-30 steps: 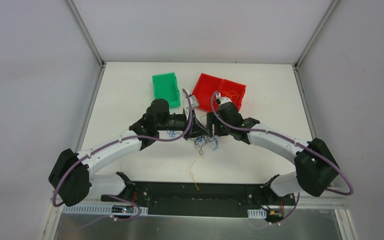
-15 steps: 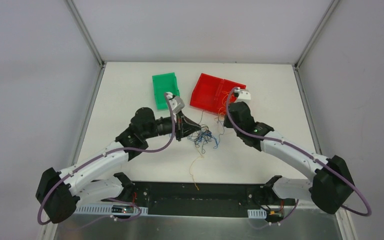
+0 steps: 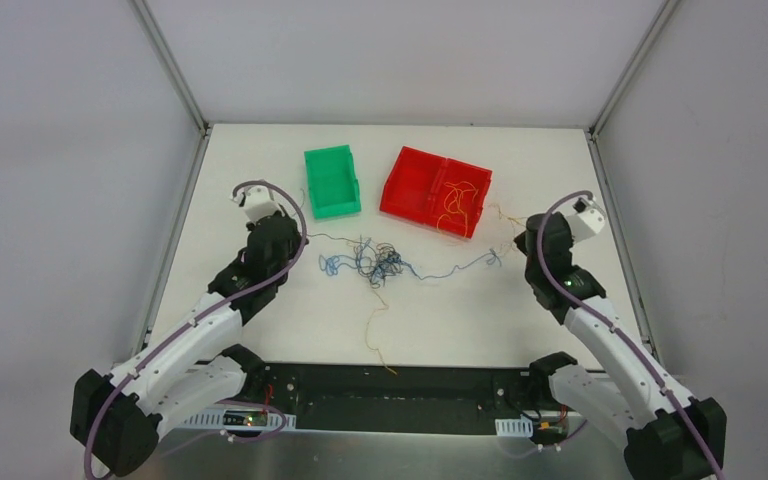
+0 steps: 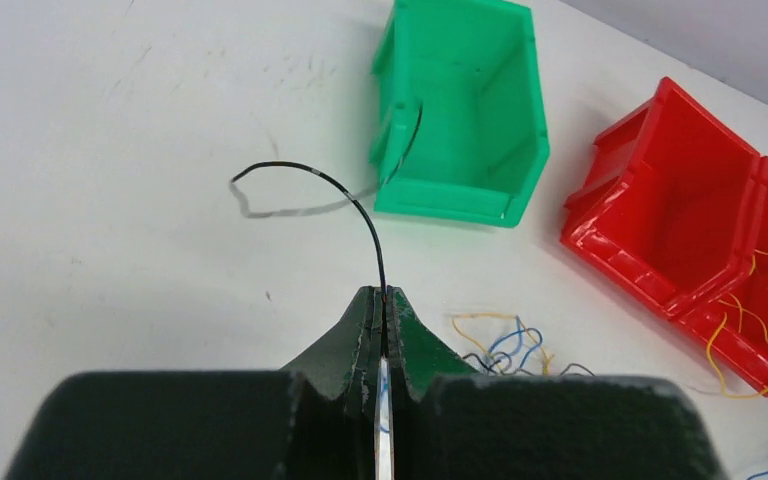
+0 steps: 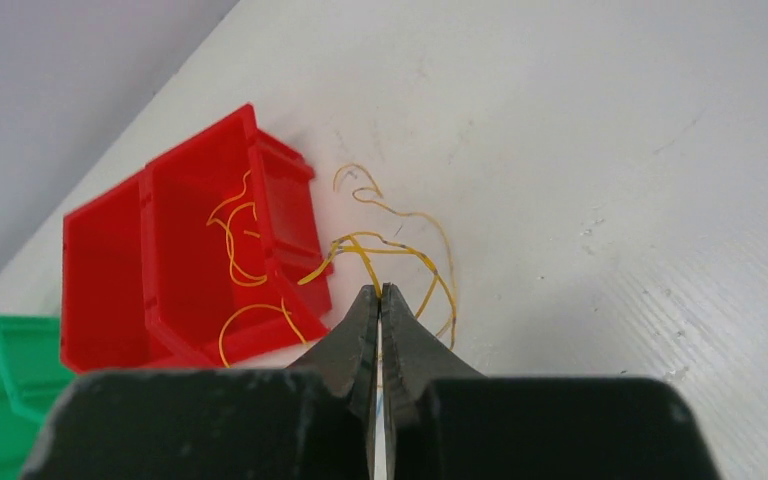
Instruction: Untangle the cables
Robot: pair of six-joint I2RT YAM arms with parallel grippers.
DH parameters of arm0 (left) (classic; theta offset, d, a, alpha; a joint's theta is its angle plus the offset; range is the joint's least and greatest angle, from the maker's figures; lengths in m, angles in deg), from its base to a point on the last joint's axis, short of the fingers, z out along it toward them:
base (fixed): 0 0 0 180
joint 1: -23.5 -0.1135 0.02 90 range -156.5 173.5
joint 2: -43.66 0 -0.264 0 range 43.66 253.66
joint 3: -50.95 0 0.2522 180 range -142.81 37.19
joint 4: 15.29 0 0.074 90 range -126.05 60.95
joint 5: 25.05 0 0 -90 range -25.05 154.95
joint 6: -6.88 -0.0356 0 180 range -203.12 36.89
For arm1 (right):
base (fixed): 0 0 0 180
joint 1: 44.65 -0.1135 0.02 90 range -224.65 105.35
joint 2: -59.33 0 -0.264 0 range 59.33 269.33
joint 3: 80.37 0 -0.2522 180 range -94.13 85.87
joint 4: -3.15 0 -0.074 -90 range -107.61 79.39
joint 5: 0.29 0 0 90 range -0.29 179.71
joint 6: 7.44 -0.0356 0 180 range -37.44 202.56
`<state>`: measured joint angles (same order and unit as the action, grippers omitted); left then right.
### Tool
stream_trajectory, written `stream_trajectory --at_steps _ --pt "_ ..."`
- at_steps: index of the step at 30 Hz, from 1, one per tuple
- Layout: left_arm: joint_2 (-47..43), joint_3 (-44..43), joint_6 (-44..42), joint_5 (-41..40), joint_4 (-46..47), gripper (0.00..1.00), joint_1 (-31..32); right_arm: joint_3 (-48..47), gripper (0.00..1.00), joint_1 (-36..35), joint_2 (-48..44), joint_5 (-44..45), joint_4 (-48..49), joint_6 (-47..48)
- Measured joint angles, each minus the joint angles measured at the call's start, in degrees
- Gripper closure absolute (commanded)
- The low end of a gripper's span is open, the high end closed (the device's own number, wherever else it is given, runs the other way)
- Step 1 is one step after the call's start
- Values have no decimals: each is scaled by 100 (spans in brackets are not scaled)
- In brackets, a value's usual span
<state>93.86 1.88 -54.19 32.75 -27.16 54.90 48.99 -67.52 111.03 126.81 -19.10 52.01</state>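
Note:
The cables (image 3: 375, 262) lie as a loose knot of blue, dark and yellow wires mid-table, with a blue strand (image 3: 460, 266) trailing right and a yellow strand (image 3: 374, 330) trailing toward me. My left gripper (image 3: 282, 232) is left of the knot and shut on a thin black wire (image 4: 355, 205) that arcs out of its tips (image 4: 382, 296) toward the green bin. My right gripper (image 3: 528, 238) is right of the knot. It is shut at its tips (image 5: 380, 292) on a yellow wire (image 5: 400, 243) that loops on the table beside the red bin.
A green bin (image 3: 331, 181) (image 4: 460, 110) stands at the back, and it looks empty. Right of it, a red two-compartment bin (image 3: 436, 190) (image 5: 185, 250) has yellow wires (image 3: 455, 198) in its right compartment. Side walls stand along the table's left and right edges.
Both arms have swung outward from the middle, left arm to the left, right arm to the right. The knot has been drawn out wider. The right gripper shut.

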Motion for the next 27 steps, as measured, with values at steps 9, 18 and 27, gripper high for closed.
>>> stream_trajectory --at_steps 9,18,27 --pt "442 2 -151 1182 256 68 4 310 100 267 -898 -654 52 -138" --pt "2131 -946 -975 3821 566 1 647 326 100 264 -977 -1440 179 -57" --pt "4413 -2562 -2214 4428 -157 3 1482 358 100 264 -944 -1714 177 -57"
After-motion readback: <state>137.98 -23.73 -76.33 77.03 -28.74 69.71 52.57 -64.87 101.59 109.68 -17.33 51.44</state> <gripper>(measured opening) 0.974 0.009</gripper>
